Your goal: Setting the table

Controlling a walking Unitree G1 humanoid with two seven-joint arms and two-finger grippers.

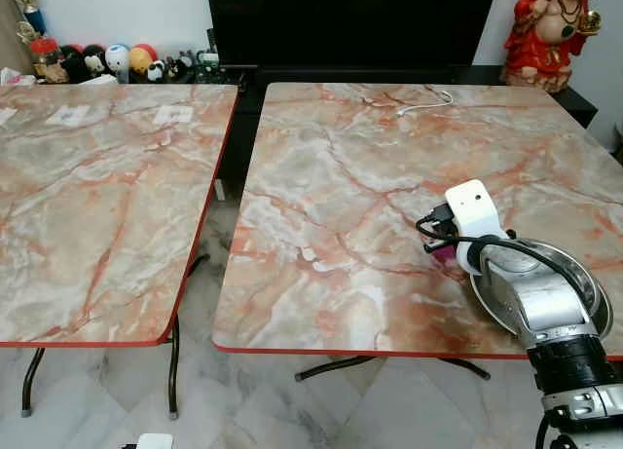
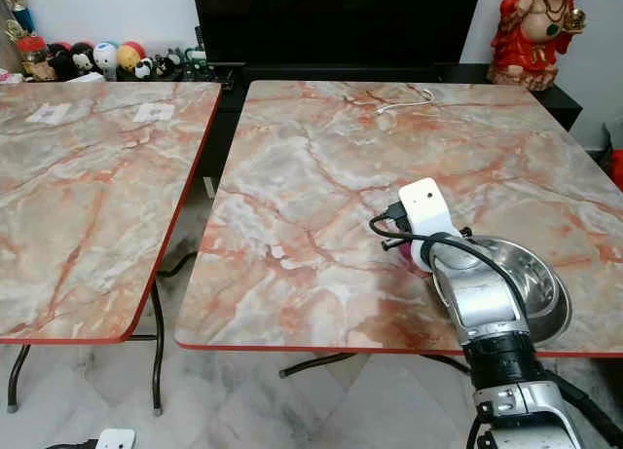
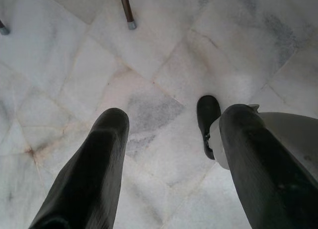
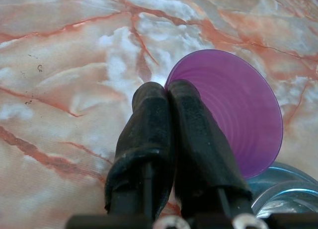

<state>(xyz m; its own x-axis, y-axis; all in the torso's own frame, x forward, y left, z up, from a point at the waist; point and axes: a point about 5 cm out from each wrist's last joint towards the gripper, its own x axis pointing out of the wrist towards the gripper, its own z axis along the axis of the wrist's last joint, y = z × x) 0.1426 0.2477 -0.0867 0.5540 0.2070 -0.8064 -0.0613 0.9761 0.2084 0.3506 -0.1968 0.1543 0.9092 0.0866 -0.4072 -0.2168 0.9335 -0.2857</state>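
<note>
The left end effector is seen hanging low over the marble floor, its two black fingers spread apart. On the near right part of the marble-patterned bench, the right end effector is pressed together on the rim of a purple cup, which is pinched between the fingers. A steel bowl is set just beside the cup. Farther back, a white cable is laid near the far edge.
</note>
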